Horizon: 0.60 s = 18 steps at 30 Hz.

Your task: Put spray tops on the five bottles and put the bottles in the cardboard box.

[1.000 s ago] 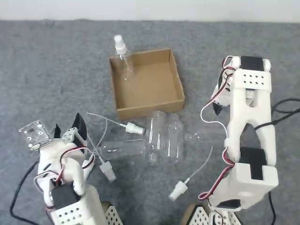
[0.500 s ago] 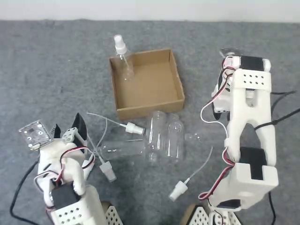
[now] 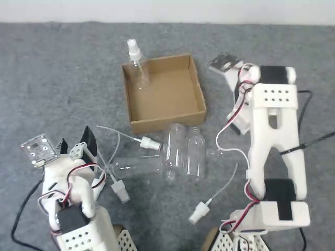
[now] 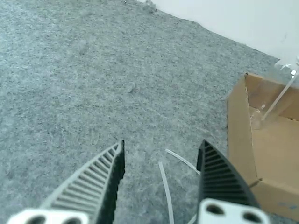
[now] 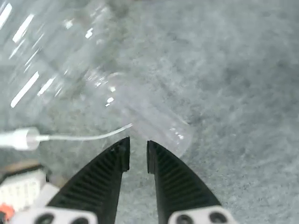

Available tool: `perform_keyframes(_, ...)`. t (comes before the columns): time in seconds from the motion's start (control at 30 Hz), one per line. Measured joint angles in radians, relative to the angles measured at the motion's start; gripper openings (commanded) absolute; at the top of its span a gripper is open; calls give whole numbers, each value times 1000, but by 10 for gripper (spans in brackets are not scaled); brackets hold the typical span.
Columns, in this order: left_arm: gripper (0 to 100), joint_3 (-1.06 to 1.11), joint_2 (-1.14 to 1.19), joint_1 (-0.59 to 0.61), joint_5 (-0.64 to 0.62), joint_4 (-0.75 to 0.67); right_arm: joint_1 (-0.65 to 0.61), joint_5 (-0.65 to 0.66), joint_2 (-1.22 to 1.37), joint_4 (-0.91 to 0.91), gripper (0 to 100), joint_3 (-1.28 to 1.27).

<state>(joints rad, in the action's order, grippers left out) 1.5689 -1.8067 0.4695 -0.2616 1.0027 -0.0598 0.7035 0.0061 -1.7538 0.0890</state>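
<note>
The cardboard box [image 3: 163, 94] stands open at the middle back, and one capped bottle [image 3: 137, 65] leans on its far left wall. Three uncapped clear bottles [image 3: 175, 149] [image 3: 195, 151] [image 3: 136, 164] lie in front of the box, with a smaller clear one [image 3: 215, 153] to their right. Loose spray tops [image 3: 149, 142] [image 3: 120, 191] [image 3: 199, 212] lie among them. My left gripper [image 4: 161, 158] [image 3: 76, 141] is open and empty, low at the front left. My right gripper [image 5: 138, 149] [image 3: 236, 125] is shut and empty, just off a clear bottle's base.
Grey carpet covers the table up to a white wall at the back. Thin dip tubes [image 4: 167, 189] trail from the spray tops near my left gripper. One spray top with its tube [image 5: 18, 138] lies close to the right gripper. The box wall [image 4: 240, 135] rises beyond my left gripper.
The right arm has swung left and turned at the wrist, so its camera plate now points toward the box. The left arm and the objects have not moved.
</note>
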Motion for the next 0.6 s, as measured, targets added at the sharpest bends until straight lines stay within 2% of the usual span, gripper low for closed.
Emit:
perform_keyframes(0.17,239,0,0,0,0,0,-49,106,-35,0,26,-106)
perform_keyframes(0.43,237,0,0,0,3,0,-86,215,-37,0,285,-146)
perform_keyframes(0.6,237,0,0,0,12,0,-110,376,-37,0,318,-239)
